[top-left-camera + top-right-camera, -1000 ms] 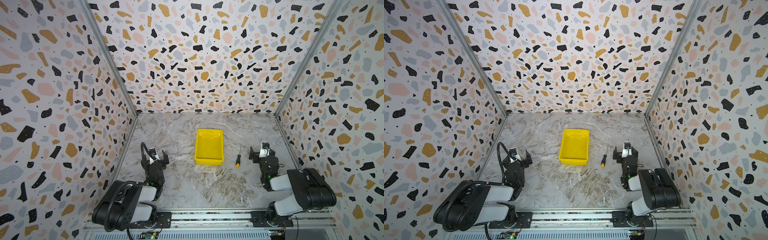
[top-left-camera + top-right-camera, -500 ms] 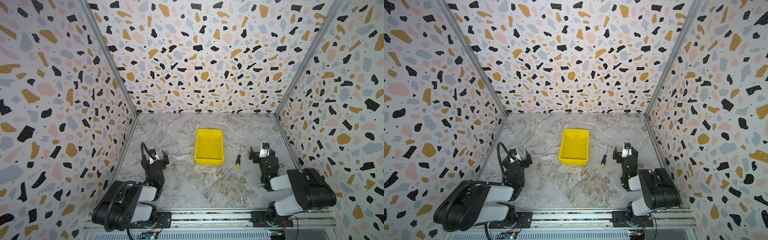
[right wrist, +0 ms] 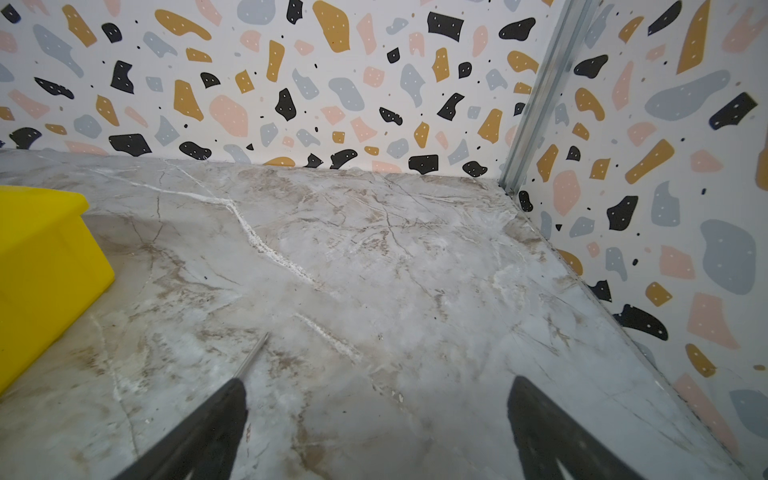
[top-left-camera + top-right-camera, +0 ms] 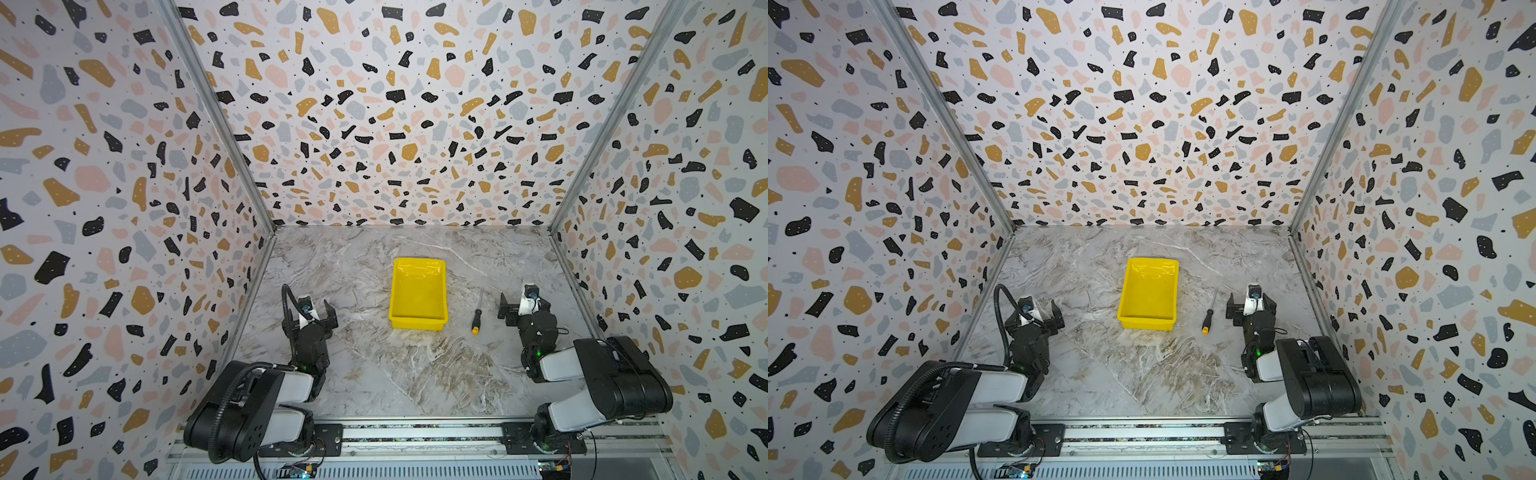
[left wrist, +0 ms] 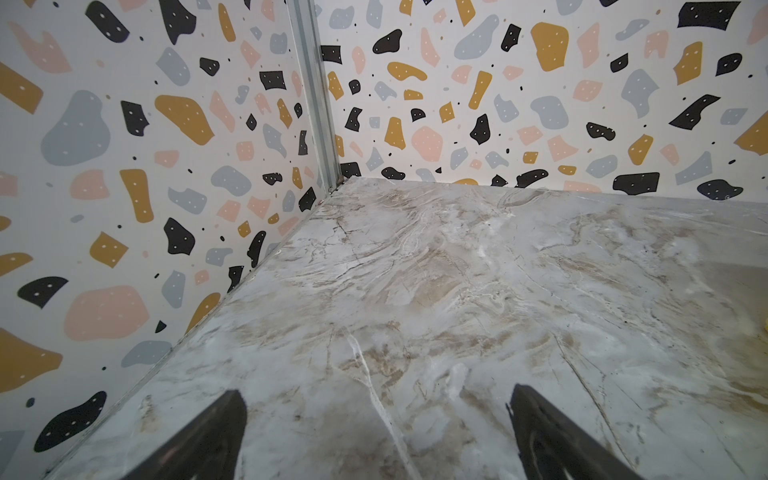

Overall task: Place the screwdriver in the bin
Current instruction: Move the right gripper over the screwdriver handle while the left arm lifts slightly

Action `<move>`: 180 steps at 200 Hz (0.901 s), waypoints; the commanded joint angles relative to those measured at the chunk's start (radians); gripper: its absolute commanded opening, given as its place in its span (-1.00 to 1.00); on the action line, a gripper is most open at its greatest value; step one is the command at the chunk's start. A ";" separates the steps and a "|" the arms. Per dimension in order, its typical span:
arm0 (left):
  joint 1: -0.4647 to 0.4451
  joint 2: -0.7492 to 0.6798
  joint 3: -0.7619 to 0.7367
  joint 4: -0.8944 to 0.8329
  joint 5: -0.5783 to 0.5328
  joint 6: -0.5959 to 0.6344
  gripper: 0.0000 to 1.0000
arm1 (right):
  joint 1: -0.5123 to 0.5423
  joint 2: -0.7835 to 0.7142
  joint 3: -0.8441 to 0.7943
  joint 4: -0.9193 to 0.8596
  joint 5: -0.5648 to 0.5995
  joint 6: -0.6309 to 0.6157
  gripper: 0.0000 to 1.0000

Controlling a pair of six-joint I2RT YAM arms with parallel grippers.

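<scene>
The yellow bin [image 4: 417, 299] [image 4: 1148, 299] sits empty in the middle of the marble floor. Right of it lies the screwdriver [image 4: 476, 318] [image 4: 1207, 318], black handle and orange cap toward the front, thin shaft pointing back. My right gripper [image 4: 524, 309] [image 4: 1251, 309] rests low just right of the screwdriver, open and holding nothing. In the right wrist view the right gripper [image 3: 376, 382] shows bare floor between its fingers; the screwdriver shaft tip [image 3: 253, 353] pokes out past one finger, and the bin's corner [image 3: 41, 257] is beyond. My left gripper [image 4: 309, 318] [image 4: 1034, 320] [image 5: 374, 392] is open and empty, left of the bin.
Terrazzo-patterned walls [image 4: 395, 124] close in the back and both sides. A metal rail [image 4: 415, 432] runs along the front edge under both arm bases. Bare marble floor [image 4: 395, 374] lies in front of the bin.
</scene>
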 commanded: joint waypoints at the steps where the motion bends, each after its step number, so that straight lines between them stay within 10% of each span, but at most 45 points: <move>1: 0.006 -0.050 0.044 -0.029 0.016 0.006 0.99 | 0.026 -0.064 -0.032 0.063 0.056 -0.015 0.98; 61: -0.041 -0.251 0.482 -0.989 0.096 -0.148 0.99 | 0.199 -0.532 0.184 -0.717 0.290 0.022 0.98; 91: -0.057 -0.307 0.517 -1.238 0.269 -0.313 0.99 | 0.213 -0.620 0.353 -1.345 0.220 0.521 0.98; 116: -0.056 -0.328 0.372 -1.166 0.391 -0.358 0.99 | 0.141 -0.627 0.199 -1.297 0.038 0.564 0.98; 180: -0.049 -0.284 0.404 -1.201 0.363 -0.366 1.00 | 0.206 -0.765 0.111 -1.229 0.075 0.552 0.98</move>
